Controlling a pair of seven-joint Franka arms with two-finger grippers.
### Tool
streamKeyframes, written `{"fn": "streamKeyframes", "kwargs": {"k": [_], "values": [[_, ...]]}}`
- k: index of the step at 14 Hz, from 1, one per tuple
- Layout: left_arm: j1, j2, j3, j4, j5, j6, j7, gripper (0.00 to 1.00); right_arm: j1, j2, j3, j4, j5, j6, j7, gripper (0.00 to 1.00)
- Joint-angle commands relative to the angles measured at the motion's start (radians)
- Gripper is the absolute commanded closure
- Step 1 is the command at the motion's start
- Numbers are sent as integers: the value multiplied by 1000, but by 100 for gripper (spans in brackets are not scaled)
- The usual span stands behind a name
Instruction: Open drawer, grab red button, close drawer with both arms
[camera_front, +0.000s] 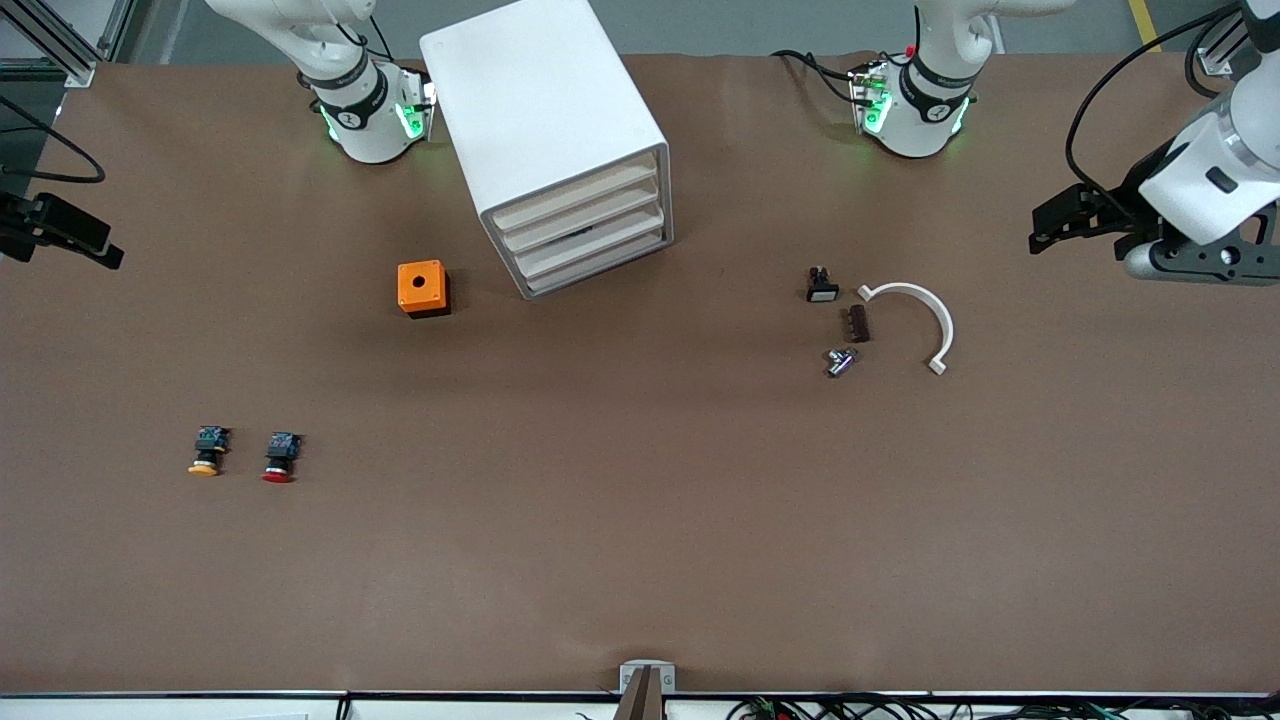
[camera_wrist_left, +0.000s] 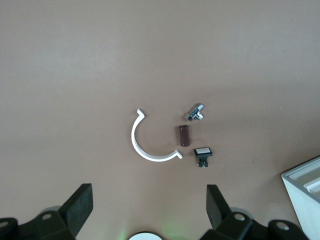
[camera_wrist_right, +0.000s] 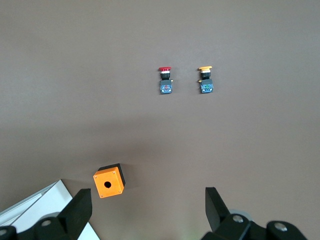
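1. The button (camera_front: 281, 457) is seen lying on its side on the table (camera_front: 640, 560), toward the right arm's end and nearer the front camera than the orange box (camera_front: 423, 288).
2. Its long axis runs toward and away from the front camera, with the red cap pointed at that camera and the blue rear end pointed toward the robots' bases.
3. A like button with a yellow cap (camera_front: 207, 451) is laid just beside it, parallel and apart, closer to the table's end.
4. The drawer cabinet (camera_front: 556, 140) is found between the two bases, all of its drawers pushed in.
5. The right gripper (camera_front: 62, 234) is held up over the right arm's end of the table, empty, its fingers (camera_wrist_right: 80, 212) spread wide.
6. The left gripper (camera_front: 1085, 222) is held up over the left arm's end, likewise empty and spread wide.
7. Near the left arm's end, a white curved clip (camera_front: 918, 320), a small brown block (camera_front: 857, 323), a metal part (camera_front: 839, 361) and a small black switch (camera_front: 821, 285) are grouped together.
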Motion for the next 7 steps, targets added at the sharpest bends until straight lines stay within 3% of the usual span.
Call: {"fn": "streamKeyframes", "kwargs": {"k": [1, 5, 7], "values": [[17, 29, -1, 53, 24, 14, 11, 0, 4, -11, 15, -6, 0, -1, -7, 0], [47, -13, -8, 44, 47, 14, 3, 0, 9, -8, 15, -6, 0, -1, -9, 0], [50, -58, -9, -9, 47, 22, 0, 0, 7, -8, 14, -6, 3, 1, -6, 0]]}}
